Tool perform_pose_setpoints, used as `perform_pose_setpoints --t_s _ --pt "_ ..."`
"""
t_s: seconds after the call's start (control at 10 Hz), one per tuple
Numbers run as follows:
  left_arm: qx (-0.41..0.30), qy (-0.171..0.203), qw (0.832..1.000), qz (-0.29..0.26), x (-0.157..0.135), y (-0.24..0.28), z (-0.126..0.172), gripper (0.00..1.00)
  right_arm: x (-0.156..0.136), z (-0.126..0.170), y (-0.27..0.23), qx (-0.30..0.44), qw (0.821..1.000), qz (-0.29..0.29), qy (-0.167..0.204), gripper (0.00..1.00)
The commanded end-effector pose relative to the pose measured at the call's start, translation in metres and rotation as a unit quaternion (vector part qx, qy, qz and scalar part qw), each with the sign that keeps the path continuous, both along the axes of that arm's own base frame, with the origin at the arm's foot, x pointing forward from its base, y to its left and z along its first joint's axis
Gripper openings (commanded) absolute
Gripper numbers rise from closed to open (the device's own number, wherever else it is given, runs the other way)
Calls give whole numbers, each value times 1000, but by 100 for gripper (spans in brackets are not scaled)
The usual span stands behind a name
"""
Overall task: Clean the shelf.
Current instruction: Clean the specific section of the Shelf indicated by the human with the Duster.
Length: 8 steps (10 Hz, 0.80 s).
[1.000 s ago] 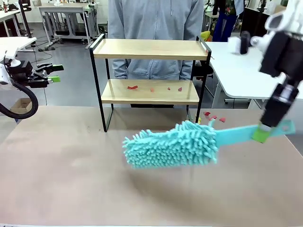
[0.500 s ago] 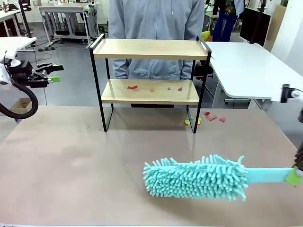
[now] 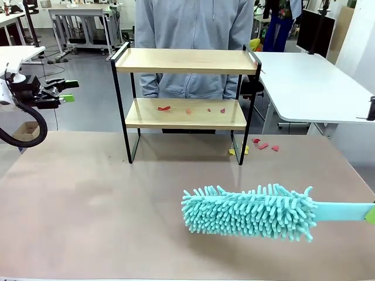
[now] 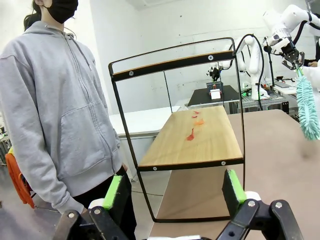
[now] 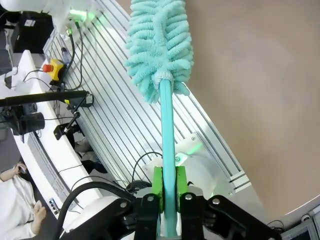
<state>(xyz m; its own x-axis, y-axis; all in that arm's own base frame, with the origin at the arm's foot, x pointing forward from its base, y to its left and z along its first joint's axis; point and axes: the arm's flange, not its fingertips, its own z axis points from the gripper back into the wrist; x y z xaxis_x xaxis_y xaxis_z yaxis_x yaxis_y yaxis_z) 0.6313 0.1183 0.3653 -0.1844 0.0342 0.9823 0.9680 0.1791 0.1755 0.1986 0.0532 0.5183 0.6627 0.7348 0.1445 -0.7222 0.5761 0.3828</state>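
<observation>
Above table [image 3: 88,205], duster [image 3: 249,212] in R tool [image 5: 168,181] – shelf [image 3: 186,61] beyond

front: you look across the table [image 3: 70,205] at the shelf [image 3: 186,61].
left wrist: you see that shelf from its end.
right wrist: you look close along the duster [image 5: 160,45], shared with front.

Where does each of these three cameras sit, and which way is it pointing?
Front view: fixed on the robot's side of the brown table, facing the two-tier wooden shelf in a black metal frame and the person in a grey hoodie; open left gripper at left.
Left wrist view: on the left arm, looking along its green-padded fingers at the shelf's end and the person.
Right wrist view: on the right arm, looking along the right gripper, shut on the fluffy turquoise duster.
All three show the duster.
</observation>
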Motion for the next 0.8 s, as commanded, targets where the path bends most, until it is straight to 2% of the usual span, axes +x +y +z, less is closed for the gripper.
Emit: perform_pose_setpoints --t_s 0.0,0.7 --pt "4 1 1000 -3 -3 -1 2 100 2 -1 2 -3 1000 -3 2 13" --pt "4 1 1000 -3 -3 -1 2 100 2 -1 2 -3 1000 -3 2 13"
